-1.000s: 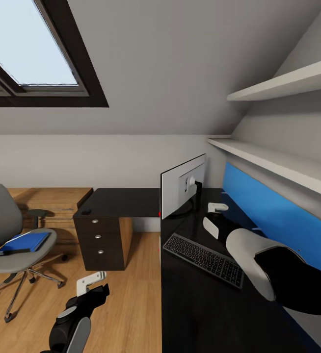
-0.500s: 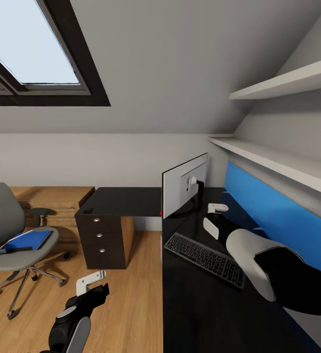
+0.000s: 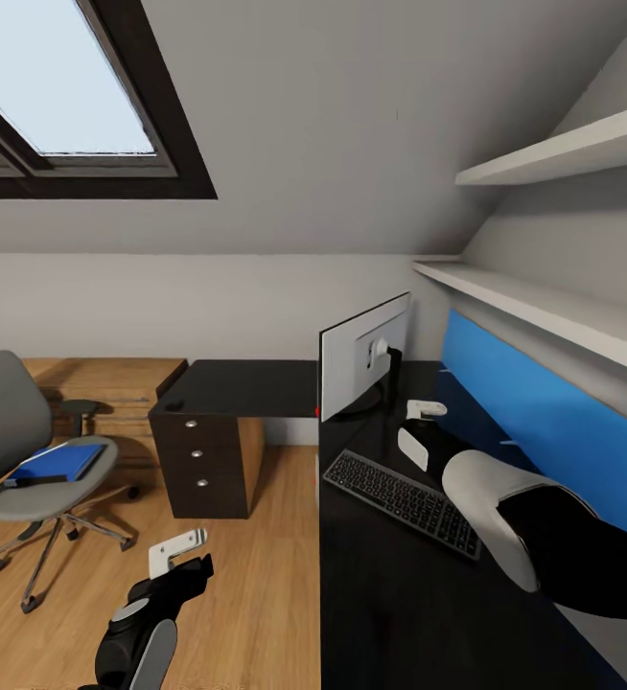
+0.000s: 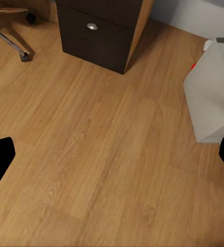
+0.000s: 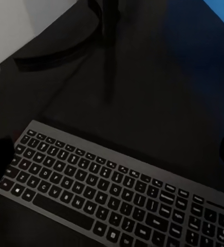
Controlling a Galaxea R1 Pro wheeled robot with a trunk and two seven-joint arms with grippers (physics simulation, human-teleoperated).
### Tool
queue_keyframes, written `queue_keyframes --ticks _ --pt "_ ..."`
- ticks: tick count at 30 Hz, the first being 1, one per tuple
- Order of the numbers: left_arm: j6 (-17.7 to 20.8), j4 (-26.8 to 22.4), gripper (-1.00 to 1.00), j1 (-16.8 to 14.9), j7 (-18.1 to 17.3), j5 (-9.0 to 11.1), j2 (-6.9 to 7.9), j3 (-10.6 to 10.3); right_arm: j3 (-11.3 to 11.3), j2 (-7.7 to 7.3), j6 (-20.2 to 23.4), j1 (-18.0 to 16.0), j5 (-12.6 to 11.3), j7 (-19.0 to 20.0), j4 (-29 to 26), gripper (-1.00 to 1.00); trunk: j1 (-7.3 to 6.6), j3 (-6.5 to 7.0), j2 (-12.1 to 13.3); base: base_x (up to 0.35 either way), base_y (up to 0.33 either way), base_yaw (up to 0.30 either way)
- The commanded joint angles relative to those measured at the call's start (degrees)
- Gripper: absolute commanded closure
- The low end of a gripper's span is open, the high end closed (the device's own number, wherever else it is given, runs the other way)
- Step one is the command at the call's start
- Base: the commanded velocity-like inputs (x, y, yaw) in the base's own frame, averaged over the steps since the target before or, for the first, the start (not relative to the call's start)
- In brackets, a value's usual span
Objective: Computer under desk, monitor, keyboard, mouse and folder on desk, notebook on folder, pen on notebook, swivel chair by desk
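The monitor (image 3: 363, 355) and the keyboard (image 3: 402, 502) already sit side by side on the black surface (image 3: 246, 388), and the grey computer (image 4: 210, 98) stands on the floor by it. The blue folder (image 3: 58, 463) is still on the swivel chair (image 3: 26, 450), far left, so it, the notebook, pen and chair are left. The left gripper (image 3: 176, 553) and the right gripper (image 3: 426, 409) both have open fingers holding nothing.
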Motion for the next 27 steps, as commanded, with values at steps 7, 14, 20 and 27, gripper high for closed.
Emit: queue_keyframes --ticks 7,14,20,27 --pt "0.1 -0.1 -1.00 -0.1 0.6 0.6 0.01 0.0 0.5 -0.05 0.3 0.3 -0.3 -0.2 -0.1 -1.00 0.01 -0.72 -0.1 0.000 0.000 0.001" --pt "0.1 -0.1 -1.00 -0.1 0.6 0.6 0.01 0.0 0.5 -0.06 0.2 0.5 -0.3 -0.1 -0.1 -1.00 0.01 -1.34 -0.1 0.000 0.000 -0.012" --pt "0.1 -0.1 -1.00 -0.1 0.6 0.6 0.01 0.0 0.5 -0.06 0.2 0.5 -0.3 -0.1 -0.1 -1.00 0.01 -1.82 -0.1 0.000 0.000 -0.062" --pt "0.1 -0.1 -1.00 -0.1 0.6 0.6 0.01 0.0 0.5 -0.06 0.2 0.7 -0.3 -0.1 -0.1 -1.00 0.01 -1.99 -0.1 0.000 0.000 -0.021"
